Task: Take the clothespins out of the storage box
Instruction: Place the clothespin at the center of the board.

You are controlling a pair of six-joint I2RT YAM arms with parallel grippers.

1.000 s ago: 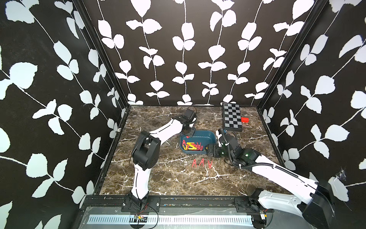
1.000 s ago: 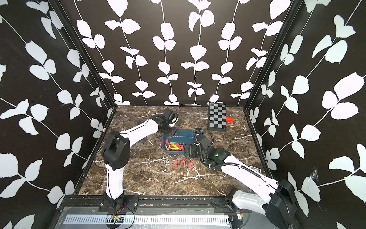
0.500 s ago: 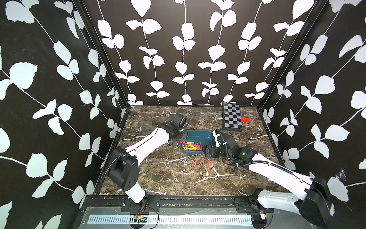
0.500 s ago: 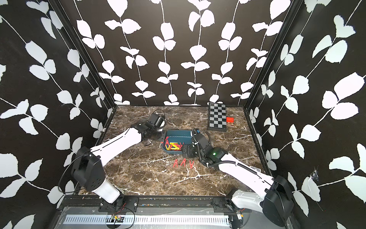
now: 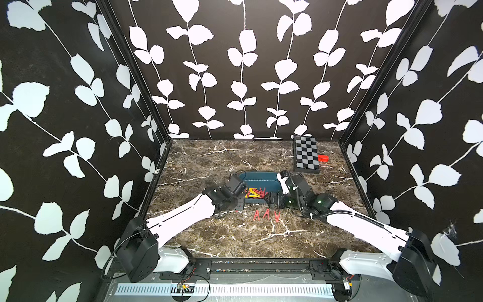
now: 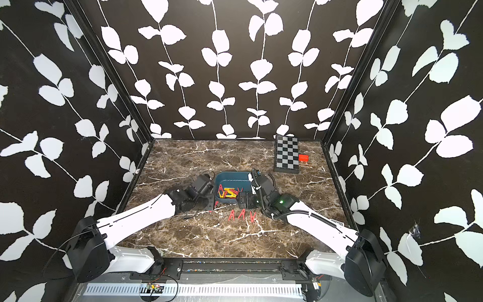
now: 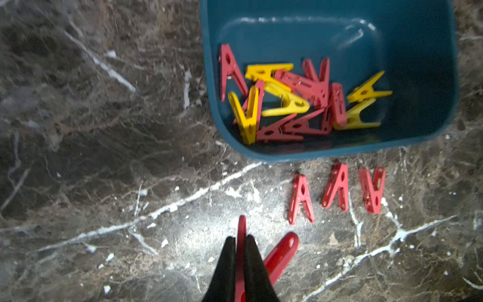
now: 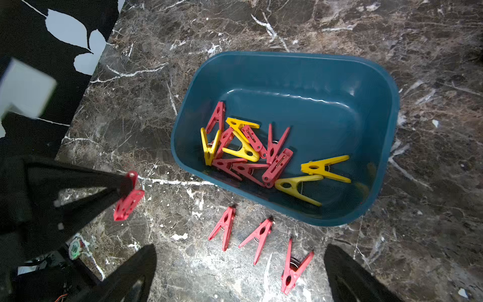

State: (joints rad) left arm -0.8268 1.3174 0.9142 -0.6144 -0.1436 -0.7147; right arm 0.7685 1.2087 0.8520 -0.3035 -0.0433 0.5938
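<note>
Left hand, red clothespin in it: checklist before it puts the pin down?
1. Grip: left hand shut on the red clothespin, one leg pinched. ok
2. Held pin is outside the storage box. ok
3. Drop spot: table bare beside the three red clothespins already out. ok
4. Right hand open and empty. ok
5. Height of the held pin over the table. cannot tell
6. Box emptied: pile of red and yellow clothespins inside. not ok
</note>
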